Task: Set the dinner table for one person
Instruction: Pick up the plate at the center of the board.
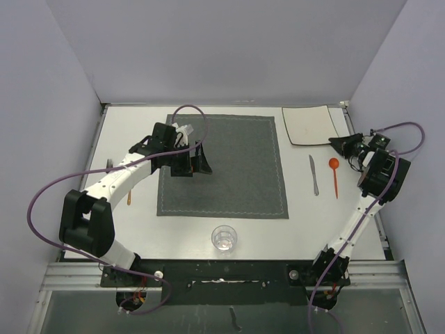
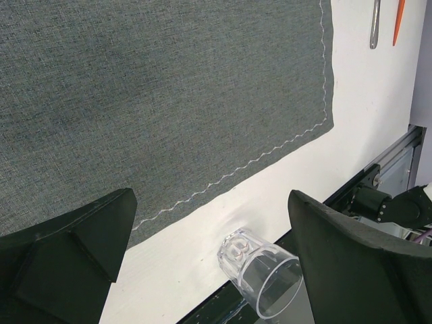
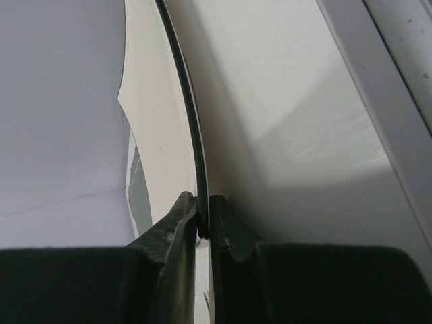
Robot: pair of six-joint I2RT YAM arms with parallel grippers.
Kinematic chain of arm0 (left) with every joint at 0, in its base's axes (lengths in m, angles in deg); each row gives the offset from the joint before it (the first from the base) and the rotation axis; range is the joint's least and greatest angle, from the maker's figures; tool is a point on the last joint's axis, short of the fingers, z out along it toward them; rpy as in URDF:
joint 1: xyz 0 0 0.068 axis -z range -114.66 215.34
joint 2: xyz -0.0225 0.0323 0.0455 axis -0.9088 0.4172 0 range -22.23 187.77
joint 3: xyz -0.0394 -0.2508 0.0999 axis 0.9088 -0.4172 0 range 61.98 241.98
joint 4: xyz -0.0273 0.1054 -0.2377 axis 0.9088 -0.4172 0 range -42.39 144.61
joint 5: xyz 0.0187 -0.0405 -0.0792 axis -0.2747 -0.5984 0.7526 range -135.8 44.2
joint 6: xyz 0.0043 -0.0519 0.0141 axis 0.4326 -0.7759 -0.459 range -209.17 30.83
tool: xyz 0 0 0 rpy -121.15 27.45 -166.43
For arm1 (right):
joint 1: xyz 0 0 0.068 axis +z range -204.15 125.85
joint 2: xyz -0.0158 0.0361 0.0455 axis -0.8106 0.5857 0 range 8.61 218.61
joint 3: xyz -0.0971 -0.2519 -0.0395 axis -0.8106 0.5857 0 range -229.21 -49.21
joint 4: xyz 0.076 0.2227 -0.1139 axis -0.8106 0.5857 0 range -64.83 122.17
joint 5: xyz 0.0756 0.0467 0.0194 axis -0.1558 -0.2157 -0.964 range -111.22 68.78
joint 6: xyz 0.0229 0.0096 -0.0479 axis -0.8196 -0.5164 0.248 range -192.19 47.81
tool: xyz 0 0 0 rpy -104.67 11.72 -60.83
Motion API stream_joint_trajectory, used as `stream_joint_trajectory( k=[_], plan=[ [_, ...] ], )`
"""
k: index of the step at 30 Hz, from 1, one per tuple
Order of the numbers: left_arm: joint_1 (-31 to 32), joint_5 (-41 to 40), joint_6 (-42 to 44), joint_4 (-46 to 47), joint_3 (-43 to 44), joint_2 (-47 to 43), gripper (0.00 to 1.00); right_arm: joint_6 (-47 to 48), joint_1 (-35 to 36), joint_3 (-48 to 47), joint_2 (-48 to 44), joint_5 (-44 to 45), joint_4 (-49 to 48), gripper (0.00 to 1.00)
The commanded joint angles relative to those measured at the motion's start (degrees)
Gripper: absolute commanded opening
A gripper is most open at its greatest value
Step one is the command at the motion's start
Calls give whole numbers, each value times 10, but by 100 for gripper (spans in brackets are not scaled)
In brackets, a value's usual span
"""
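The white dinner table [image 1: 174,236] carries a dark grey placemat [image 1: 236,167] at its middle. A white square plate [image 1: 306,125] with a dark rim lies at the back right. My right gripper [image 1: 342,145] is shut on the plate's near right edge; in the right wrist view the jaws [image 3: 203,216] pinch the thin rim of the plate [image 3: 155,135]. My left gripper [image 1: 197,160] hangs open and empty over the placemat's left part. The left wrist view shows its gripper [image 2: 210,202] open above the placemat [image 2: 169,88], with a clear glass [image 2: 260,270] beyond.
The clear glass [image 1: 224,238] stands near the front edge. A metal knife [image 1: 314,174] and an orange spoon [image 1: 334,174] lie right of the placemat. A fork [image 1: 109,165] lies at the left, partly under the left arm. Walls close in on three sides.
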Motion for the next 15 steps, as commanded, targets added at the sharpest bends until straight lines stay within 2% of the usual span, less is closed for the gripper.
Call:
stream_joint_trajectory(
  k=[1,15],
  plan=[
    [-3,-3,-3,18,10,-22,97,-33,-61,43,53,122,139,0],
    [3,0,-11,27,8,-27,95,-113,-71,134,1,33,-52,0]
  ],
)
